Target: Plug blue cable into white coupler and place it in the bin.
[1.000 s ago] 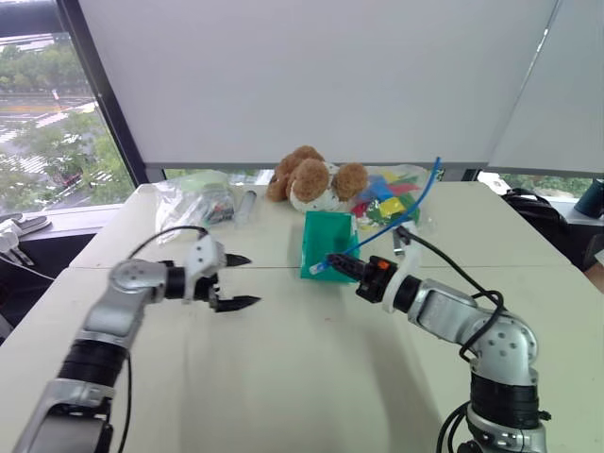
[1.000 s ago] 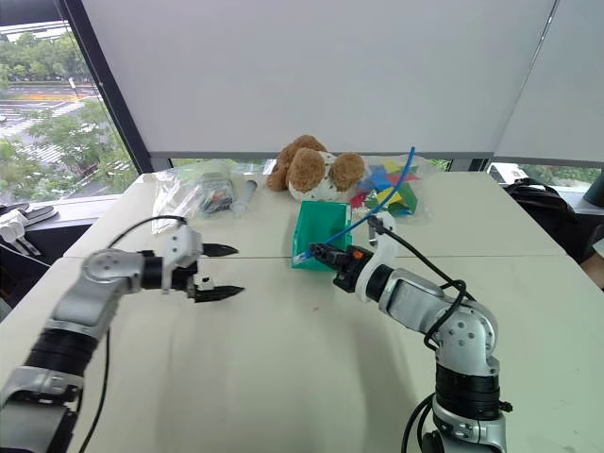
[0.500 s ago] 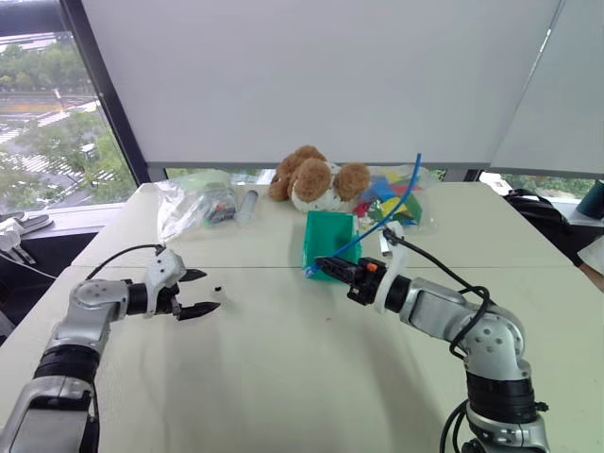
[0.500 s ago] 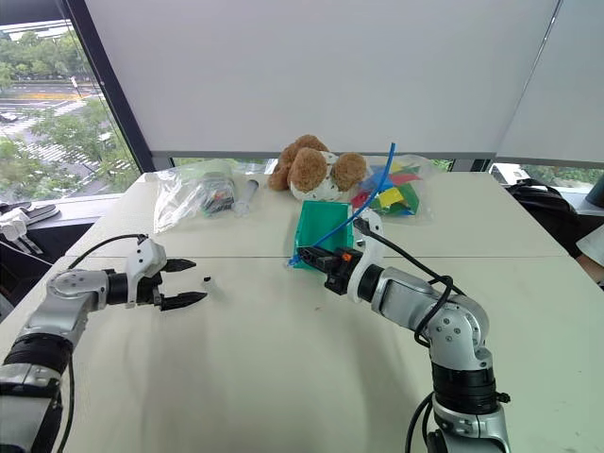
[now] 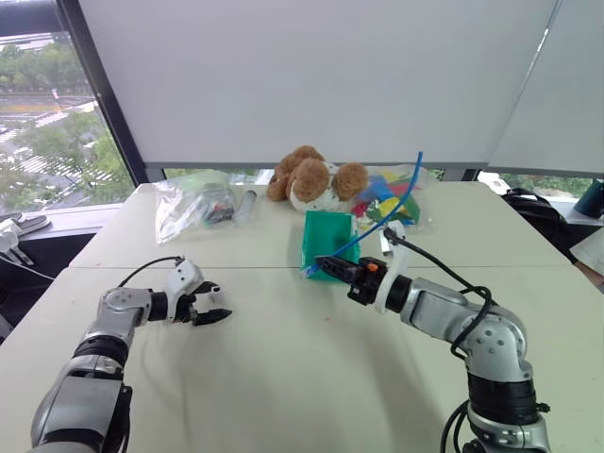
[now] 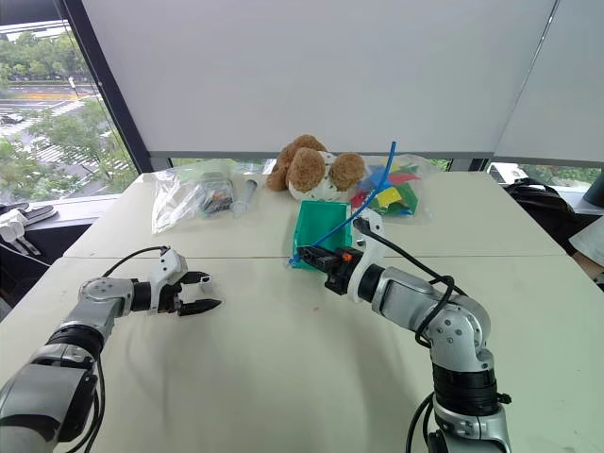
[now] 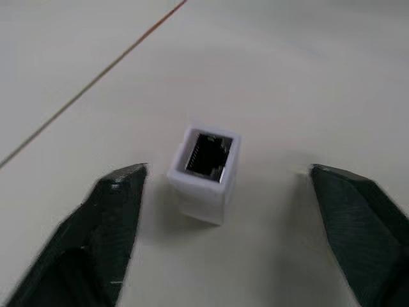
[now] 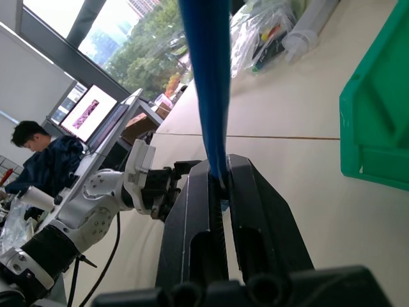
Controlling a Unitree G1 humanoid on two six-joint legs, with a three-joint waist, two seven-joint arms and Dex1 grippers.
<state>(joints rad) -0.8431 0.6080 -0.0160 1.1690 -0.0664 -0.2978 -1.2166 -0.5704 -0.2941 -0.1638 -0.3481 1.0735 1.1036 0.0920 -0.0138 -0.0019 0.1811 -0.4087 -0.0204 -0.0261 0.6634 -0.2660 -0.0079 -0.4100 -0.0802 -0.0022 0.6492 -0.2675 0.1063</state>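
L gripper point(image 7: 227, 185) is straddling white coupler point(image 7: 206, 173), fingers apart, not gripping; R gripper point(image 8: 220, 192) is pinching blue cable point(image 8: 208, 89). Next: close on coupler.

left end effector point(image 5: 215, 304) lowered to table | fingers narrowed, now straddling white coupler point(image 7: 204, 173) | not yet gripping

**Open bench between the claws**

The left claw point(image 7: 220, 185) straddles the white coupler point(image 7: 204, 174), a gap left at each fingertip. Bare bench point(image 5: 283, 377) lies between it and the right claw point(image 5: 319, 263). Just behind the right claw stands the bin point(image 5: 326, 241).
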